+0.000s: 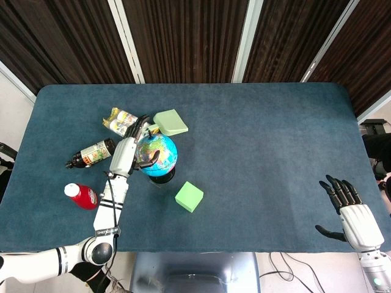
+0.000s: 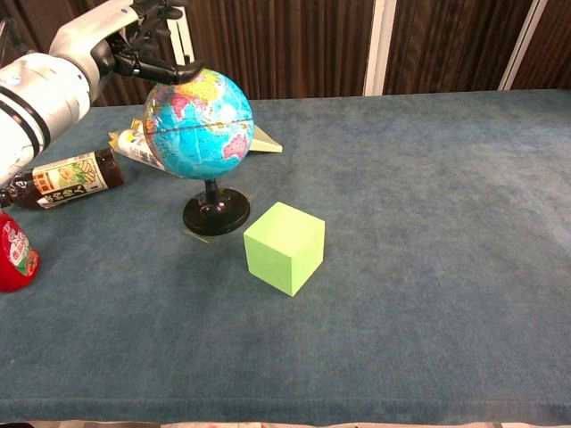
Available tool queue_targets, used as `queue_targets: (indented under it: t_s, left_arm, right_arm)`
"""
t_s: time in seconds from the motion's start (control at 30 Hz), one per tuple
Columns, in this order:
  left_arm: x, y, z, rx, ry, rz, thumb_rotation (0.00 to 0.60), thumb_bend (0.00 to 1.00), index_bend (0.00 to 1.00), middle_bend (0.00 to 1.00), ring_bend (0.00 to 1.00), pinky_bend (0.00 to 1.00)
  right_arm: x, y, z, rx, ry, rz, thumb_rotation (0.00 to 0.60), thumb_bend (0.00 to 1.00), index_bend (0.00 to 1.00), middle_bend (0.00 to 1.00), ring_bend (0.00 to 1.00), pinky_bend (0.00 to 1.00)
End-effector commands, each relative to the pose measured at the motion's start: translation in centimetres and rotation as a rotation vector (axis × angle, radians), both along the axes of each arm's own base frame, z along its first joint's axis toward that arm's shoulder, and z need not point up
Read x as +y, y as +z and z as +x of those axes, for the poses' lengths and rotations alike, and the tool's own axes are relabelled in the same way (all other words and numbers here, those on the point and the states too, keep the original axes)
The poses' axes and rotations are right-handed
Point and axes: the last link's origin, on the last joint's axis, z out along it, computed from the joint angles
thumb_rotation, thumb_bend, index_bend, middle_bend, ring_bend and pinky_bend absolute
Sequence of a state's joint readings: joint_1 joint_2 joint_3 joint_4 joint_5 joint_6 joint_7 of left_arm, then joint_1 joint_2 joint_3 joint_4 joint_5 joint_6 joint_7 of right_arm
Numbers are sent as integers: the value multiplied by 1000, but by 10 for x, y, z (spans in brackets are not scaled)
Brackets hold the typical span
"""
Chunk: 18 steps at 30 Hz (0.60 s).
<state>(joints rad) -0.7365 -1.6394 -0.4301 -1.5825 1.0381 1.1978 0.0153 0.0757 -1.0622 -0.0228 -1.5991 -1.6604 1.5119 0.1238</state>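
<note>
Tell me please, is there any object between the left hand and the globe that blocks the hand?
Nothing visible does. The left hand is open directly above the globe, its fingers at the top of the sphere. The dark bottle and the green cube lie off to the sides.

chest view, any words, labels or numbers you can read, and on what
Nothing reads clearly.
Dark bottle: a label with red and green print, too blurred to read.
Globe: map lettering too small to read.
Red bottle: a label with marks, unreadable.
Yellow packet: print too blurred.
Green cube: no text.
</note>
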Motion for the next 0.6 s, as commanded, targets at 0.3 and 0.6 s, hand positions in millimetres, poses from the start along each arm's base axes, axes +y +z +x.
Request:
queue_targets:
  t_s: [0.3,0.6]
  left_arm:
    - [1,-6,-4,21,13,-11,599,347,0,0,0,0]
    - [3,-3,-11,29,25,-11,600,348,0,0,0,0]
  right_arm:
    - [0,1,0,-4,0,-2,600,31,0,0,0,0]
    - [1,1,0,-4,1,-2,600,31,0,0,0,0]
